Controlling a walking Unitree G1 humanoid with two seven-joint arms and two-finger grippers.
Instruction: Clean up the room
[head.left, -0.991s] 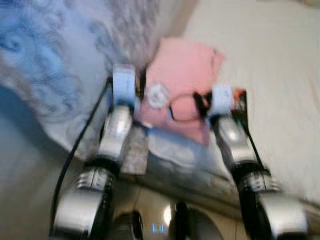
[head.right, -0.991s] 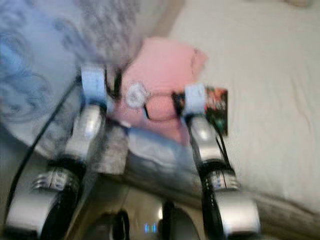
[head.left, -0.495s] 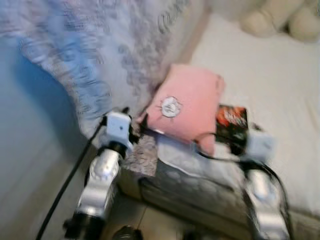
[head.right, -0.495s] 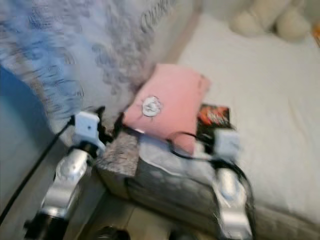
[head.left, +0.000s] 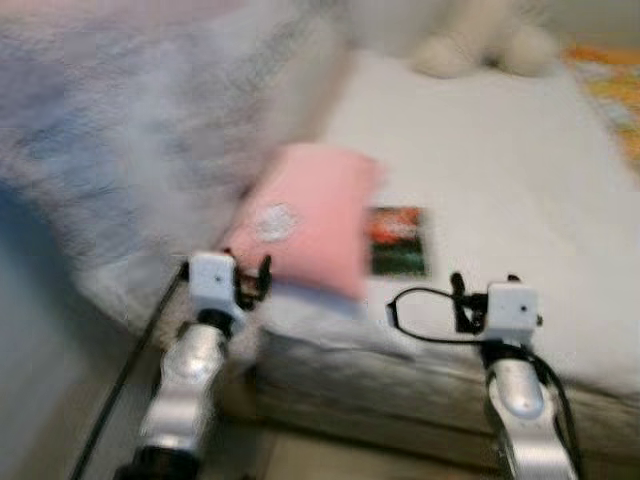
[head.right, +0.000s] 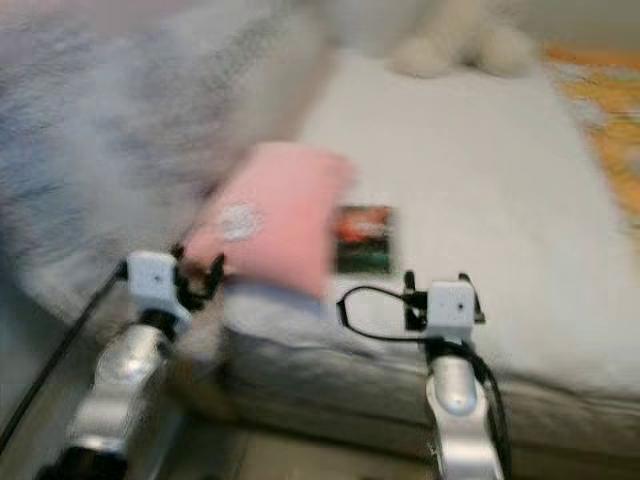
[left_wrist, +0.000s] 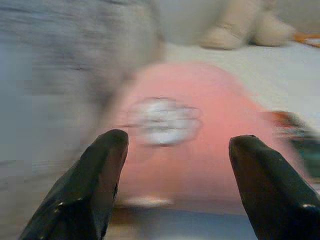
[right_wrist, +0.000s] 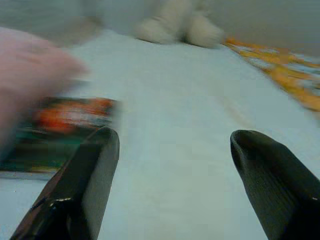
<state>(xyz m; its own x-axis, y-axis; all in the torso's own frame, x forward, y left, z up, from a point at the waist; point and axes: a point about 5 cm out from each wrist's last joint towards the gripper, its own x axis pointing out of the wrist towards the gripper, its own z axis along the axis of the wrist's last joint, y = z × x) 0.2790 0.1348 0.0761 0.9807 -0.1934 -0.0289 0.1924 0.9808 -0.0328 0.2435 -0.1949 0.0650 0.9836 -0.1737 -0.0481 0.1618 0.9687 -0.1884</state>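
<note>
Approach to the bed (head.left: 480, 180)

We held both jaws released on either side of frame centre; next, we judged, close on the pink pillow (head.left: 305, 215) or book (head.left: 397, 240).

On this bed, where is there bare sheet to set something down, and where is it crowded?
Bare white sheet runs from the small dark book toward the cream plush toy and the orange-patterned cloth. The near left corner is crowded: the pink pillow lies beside the book, against the grey patterned duvet. The pictures are blurred.
</note>
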